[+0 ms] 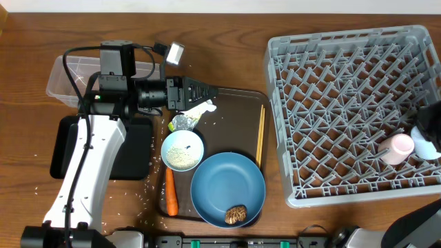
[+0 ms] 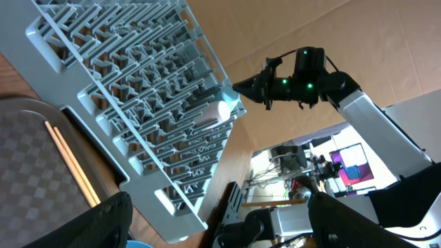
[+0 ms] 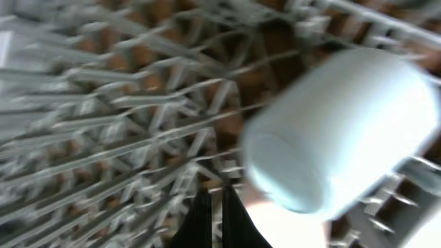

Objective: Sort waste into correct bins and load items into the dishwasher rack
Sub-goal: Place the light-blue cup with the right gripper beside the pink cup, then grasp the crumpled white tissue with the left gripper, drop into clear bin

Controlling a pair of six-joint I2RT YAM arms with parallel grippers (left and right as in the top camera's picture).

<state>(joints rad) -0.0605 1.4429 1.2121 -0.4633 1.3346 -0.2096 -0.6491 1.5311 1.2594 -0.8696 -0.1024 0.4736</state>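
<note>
Though blurry, light-blue cup (image 3: 331,131) just beyond the right fingers (image 3: 200,224), grip unclear, over the rack (image 3: 103,103).

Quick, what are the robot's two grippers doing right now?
Left gripper: open, holding nothing.
Right gripper: shut; whether it holds anything cannot be told. The picture is blurry, with the light-blue cup very close to it.

Brown wooden table (image 1: 27,41), carrying a large grey pegged rack (image 1: 344,36) at 3 o'clock and a flat brown serving tray (image 1: 234,117) from centre toward 6 o'clock. Clear plastic tub (image 1: 65,76) at 10 o'clock, with a shallow black tray (image 1: 138,148) just below it at 9 o'clock, partly hidden. Loose white rice (image 1: 148,189) strewn on bare wood at 7 o'clock, along the serving tray's left edge.
</note>
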